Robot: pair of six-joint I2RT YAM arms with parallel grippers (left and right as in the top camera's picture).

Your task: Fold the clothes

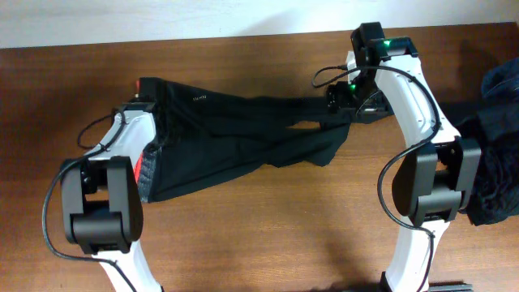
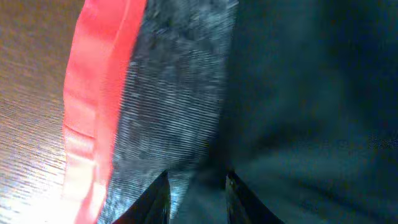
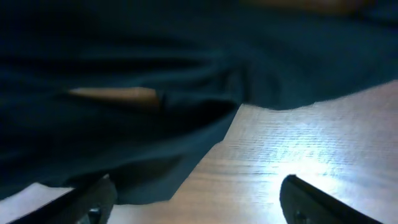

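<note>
The clothes, long black pants point(image 1: 235, 138), lie spread across the middle of the table, legs reaching right. The grey waistband point(image 2: 168, 99) and its red inner edge point(image 2: 93, 106) fill the left wrist view. My left gripper point(image 1: 152, 99) is at the waistband end, its dark fingers point(image 2: 155, 199) part open over the fabric. My right gripper point(image 1: 342, 99) hovers at the leg end. Its jaws stand wide open point(image 3: 199, 205) over bare wood, with the black leg fabric point(image 3: 143, 124) just beyond and beside the left finger point(image 3: 93, 202); nothing is between them.
A heap of dark and blue denim garments point(image 1: 499, 146) lies at the right edge, beside the right arm. The wooden table point(image 1: 276, 235) shows bare in front of the pants. A pale wall borders the table's far edge.
</note>
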